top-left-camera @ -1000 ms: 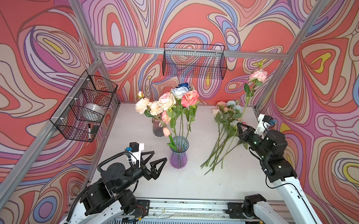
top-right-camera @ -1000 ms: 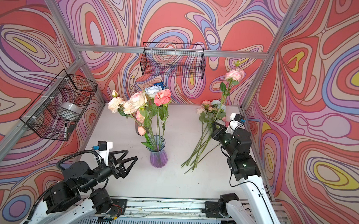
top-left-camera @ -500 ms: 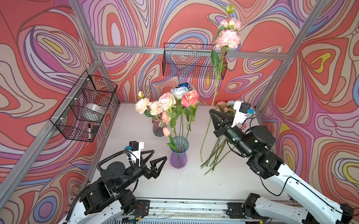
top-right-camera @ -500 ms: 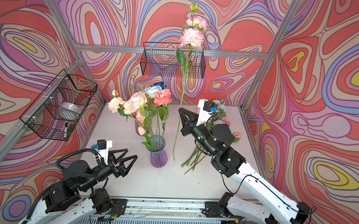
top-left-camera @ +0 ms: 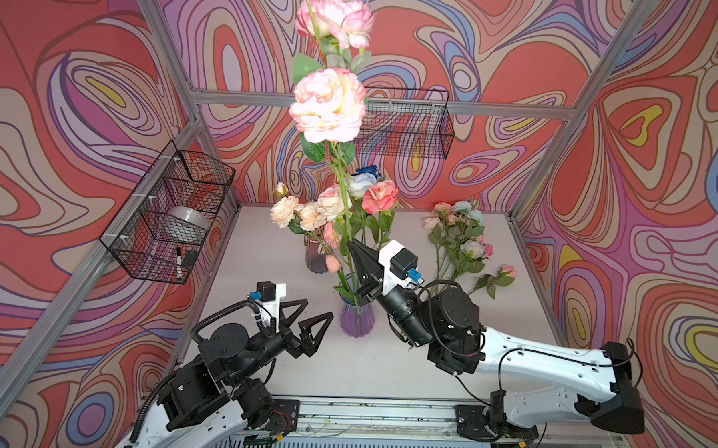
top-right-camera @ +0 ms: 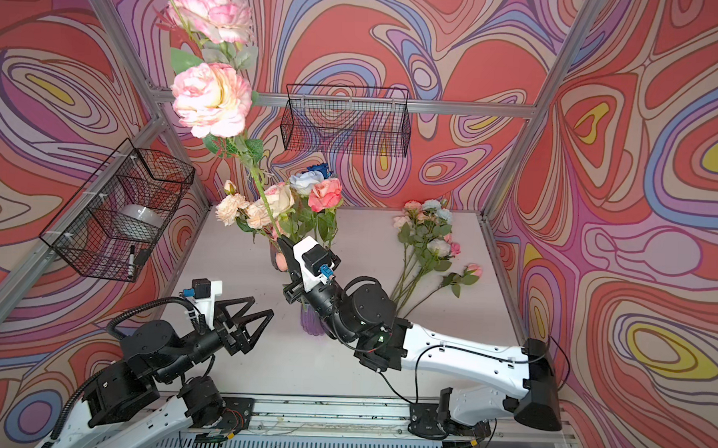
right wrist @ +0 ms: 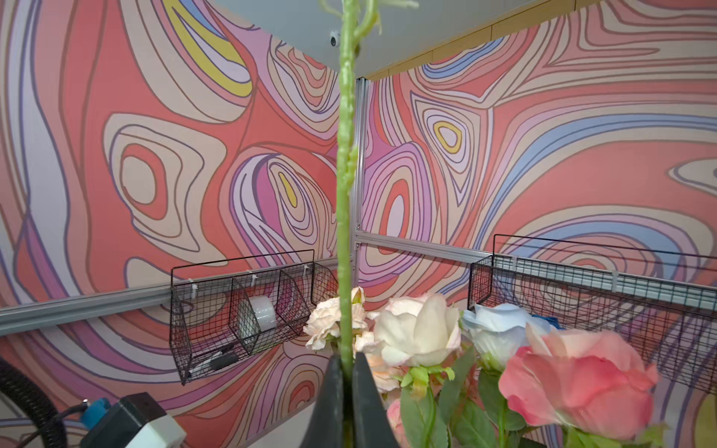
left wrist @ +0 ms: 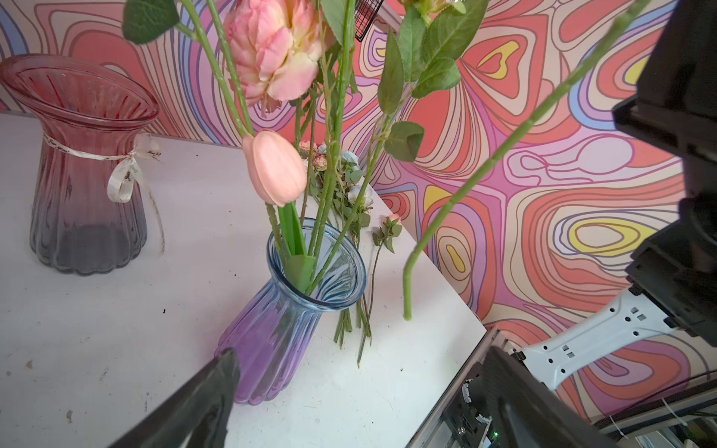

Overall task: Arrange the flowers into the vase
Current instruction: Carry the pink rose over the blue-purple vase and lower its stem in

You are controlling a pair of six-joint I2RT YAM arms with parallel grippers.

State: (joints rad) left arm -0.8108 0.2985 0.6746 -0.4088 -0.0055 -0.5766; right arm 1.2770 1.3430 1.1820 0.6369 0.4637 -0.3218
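The flowers (top-left-camera: 375,196) are sitting in three groups on and above the white bench (top-left-camera: 264,254). One bunch is standing in the blue-and-purple vase (top-left-camera: 357,320) at the middle of the bench. A loose bundle (top-left-camera: 456,237) is lying flat on the bench, well apart from the vase on the right arm's side. One tall pink peony stem (top-left-camera: 328,105) is rising almost upright above the bunch, its two blooms reaching past the rear wire basket (top-left-camera: 407,123).

The right gripper (top-left-camera: 354,250) is clamping this peony stem low on its stalk, with the jaws pressed together on it, as the right wrist view (right wrist: 348,360) confirms. In the left wrist view, the stem's cut end (left wrist: 406,310) is hanging just beside the vase mouth and outside it.

The left gripper (top-left-camera: 318,308) is hovering near the vase with its jaws spread wide, gripping nothing.

A red vase (left wrist: 85,163) is standing behind the blue one. In the side wire basket (top-left-camera: 152,241), a tape roll (top-left-camera: 189,221) and a marker (top-left-camera: 178,263) are resting.
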